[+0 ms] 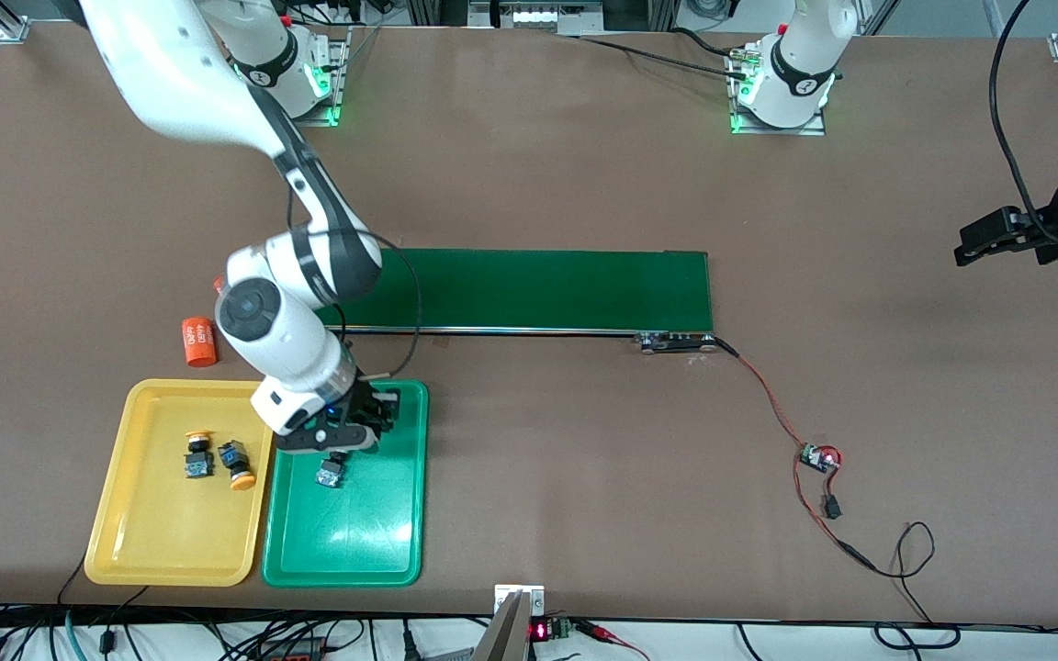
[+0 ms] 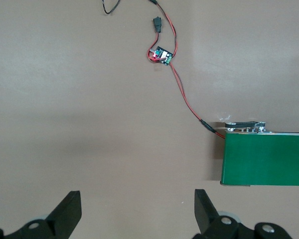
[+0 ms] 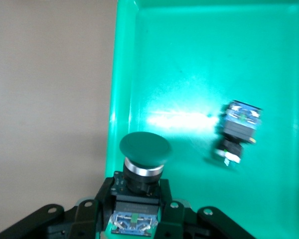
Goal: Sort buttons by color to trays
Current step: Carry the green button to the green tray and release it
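Pinched between the fingers of the right gripper (image 3: 135,219) is a green-capped button (image 3: 142,162), held by its blocky body with the round cap pointing away from the wrist. That gripper hangs over the green tray (image 1: 400,542), above the tray's end nearest the conveyor belt (image 1: 566,289). The right arm reaches down from its base at the table's top edge, elbow bent over the belt's end, wrist tipped downward over the tray.

A second green button (image 1: 331,474) lies on its side in the green tray, just under the gripper and toward the tray edge that adjoins the yellow tray (image 1: 120,542). The two trays sit side by side, long edges touching, near the table's front edge at the right arm's end. Two yellow-orange buttons (image 1: 198,456) (image 1: 236,464) lie close together in the yellow tray, in its half nearer the belt.

The left gripper (image 2: 138,211) waits with its fingers spread wide and nothing between them — it hovers over bare tabletop near the table's side edge at the left arm's end, with the belt's end, a red-and-black wire (image 2: 182,94) and a small circuit board (image 2: 162,55) in its wrist view.

An orange cylinder (image 1: 199,341) lies on the table beside the yellow tray's corner nearest the belt
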Robot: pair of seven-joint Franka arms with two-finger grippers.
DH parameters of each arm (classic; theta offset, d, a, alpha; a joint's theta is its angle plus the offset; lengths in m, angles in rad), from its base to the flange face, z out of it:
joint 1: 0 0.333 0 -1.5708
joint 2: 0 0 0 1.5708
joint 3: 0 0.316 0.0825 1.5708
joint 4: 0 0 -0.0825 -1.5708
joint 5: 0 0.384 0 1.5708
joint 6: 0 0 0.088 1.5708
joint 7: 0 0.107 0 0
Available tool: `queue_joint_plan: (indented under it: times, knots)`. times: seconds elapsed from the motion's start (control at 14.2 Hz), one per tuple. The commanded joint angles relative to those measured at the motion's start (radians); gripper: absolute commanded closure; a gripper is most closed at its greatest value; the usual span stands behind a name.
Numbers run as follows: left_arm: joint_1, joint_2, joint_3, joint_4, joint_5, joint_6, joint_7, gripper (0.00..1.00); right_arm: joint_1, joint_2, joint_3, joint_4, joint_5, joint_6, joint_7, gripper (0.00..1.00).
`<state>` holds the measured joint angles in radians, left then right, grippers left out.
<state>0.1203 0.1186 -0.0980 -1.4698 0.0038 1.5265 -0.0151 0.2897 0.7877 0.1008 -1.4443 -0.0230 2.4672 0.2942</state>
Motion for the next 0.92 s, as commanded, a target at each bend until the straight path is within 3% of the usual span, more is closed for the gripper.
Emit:
queue_joint_plan:
  times: [0.0, 0.07, 0.14, 0.21, 0.28, 0.56, 0.84]
  knots:
    - [0.004, -0.024, -0.006, -0.017, 0.021, -0.003, 0.012, 0.00, -0.004, 0.070, -0.001, 0.051, -0.005, 0.039, -0.044, 0.82]
    - [0.004, -0.024, -0.006, -0.017, 0.021, -0.003, 0.012, 0.00, -0.003, 0.071, -0.004, 0.050, -0.006, 0.039, -0.044, 0.82]
    - [0.004, -0.024, -0.008, -0.017, 0.021, -0.003, 0.012, 0.00, -0.003, 0.074, -0.004, 0.048, -0.006, 0.039, -0.044, 0.73]
    - [0.004, -0.024, -0.006, -0.017, 0.021, -0.003, 0.012, 0.00, -0.003, 0.079, -0.004, 0.048, -0.005, 0.039, -0.041, 0.35]
    - [0.004, -0.024, -0.006, -0.017, 0.021, -0.003, 0.012, 0.00, -0.004, 0.079, -0.004, 0.048, -0.003, 0.039, -0.041, 0.04]
    - [0.002, -0.023, -0.009, -0.017, 0.021, -0.003, 0.012, 0.00, -0.024, 0.056, -0.006, 0.050, -0.003, 0.009, -0.049, 0.00]
    - [0.002, -0.024, -0.011, -0.017, 0.022, -0.005, 0.012, 0.00, -0.050, -0.042, -0.006, 0.050, -0.006, -0.166, -0.050, 0.00]
